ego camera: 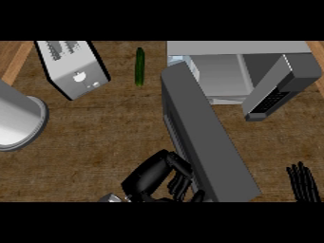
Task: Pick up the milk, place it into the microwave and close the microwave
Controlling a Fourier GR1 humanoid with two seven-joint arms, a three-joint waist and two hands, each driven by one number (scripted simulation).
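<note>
judging from how things lie, you have only the closing left: the milk (180, 61) sits inside the microwave (238, 52), its door (205, 137) swung open, your left hand (154, 178) curled empty against it, right hand (303, 182) resting straight-fingered.

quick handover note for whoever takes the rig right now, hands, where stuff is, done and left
Left hand: fingers curled, against the outer face of the open microwave door, holding nothing visible.
Right hand: open, resting at the lower right edge.
Microwave: door swung wide open; a pale shape sits inside at the left, too hidden to call it the milk.
Done: cannot confirm milk is in.
Left: check the milk, then swing the door shut.
Also on counter: toaster, cucumber, grey cylinder.
</note>
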